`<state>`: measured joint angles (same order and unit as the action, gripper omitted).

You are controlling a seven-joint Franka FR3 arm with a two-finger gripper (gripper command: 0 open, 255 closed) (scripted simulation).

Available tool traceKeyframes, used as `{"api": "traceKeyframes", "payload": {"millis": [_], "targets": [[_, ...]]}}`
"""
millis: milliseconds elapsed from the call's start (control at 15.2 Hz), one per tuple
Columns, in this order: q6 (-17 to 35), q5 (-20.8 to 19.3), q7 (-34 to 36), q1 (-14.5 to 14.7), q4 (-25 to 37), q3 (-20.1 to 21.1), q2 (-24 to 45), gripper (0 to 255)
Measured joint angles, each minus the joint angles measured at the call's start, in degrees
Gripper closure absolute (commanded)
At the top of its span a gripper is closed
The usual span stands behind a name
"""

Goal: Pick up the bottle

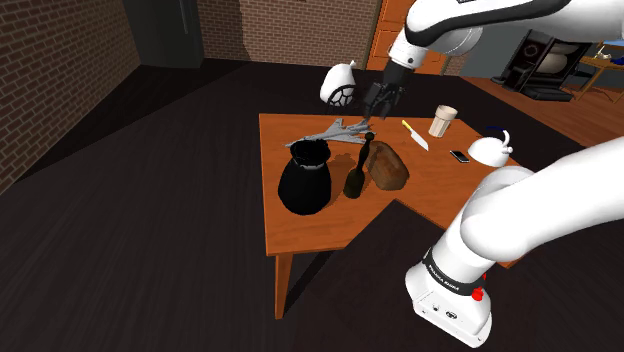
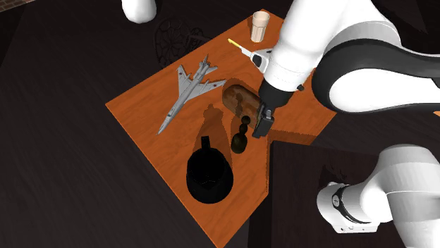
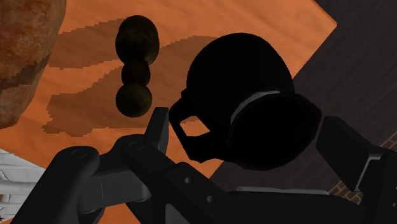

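One white arm [image 1: 520, 215] stands on its base [image 1: 450, 300] at the shoulder view's lower right. It arches high over the right part of the table [image 1: 310, 225], and its last links slant downward from the shoulder view's upper edge. We record the black gripper [image 1: 378, 110] hanging in the air above the orange-brown tabletop, clear of everything on it. In the wrist view its two fingers [image 3: 159, 127] stand wide apart and clasp nothing.

We find the bottle [image 1: 354, 173], dark and upright, near the middle of the table. It stands between a black jug [image 1: 303, 180] on the shoulder view's left and a brown loaf-shaped lump [image 1: 388, 166] on the right. It is just beside both, and we cannot tell whether it touches either.

In the second exterior view, which looks down from above, the gripper [image 2: 262, 128] sits just to the right of the bottle [image 2: 241, 138]. In the wrist view the bottle [image 3: 135, 70] shows from above, beyond one fingertip and apart from it. The jug [image 3: 248, 95] lies across the span between the fingers, untouched.

We note a grey model jet [image 1: 340, 130] lying on the far side of the jug and bottle. To the right of it are a yellow-handled knife [image 1: 415, 134], a cup [image 1: 442, 120] and a white teapot [image 1: 490, 150].
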<state>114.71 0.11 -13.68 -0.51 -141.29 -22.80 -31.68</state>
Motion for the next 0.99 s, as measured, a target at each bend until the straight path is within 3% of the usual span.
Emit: {"api": "traceKeyframes", "payload": {"millis": [528, 990], "targets": [[9.9, 6.62, -15.1, 3.0, 2.68, -11.12, 14.88, 0], [15.62, 10.22, -19.6, 4.22, 0.44, -13.25, 19.45, 0]]}}
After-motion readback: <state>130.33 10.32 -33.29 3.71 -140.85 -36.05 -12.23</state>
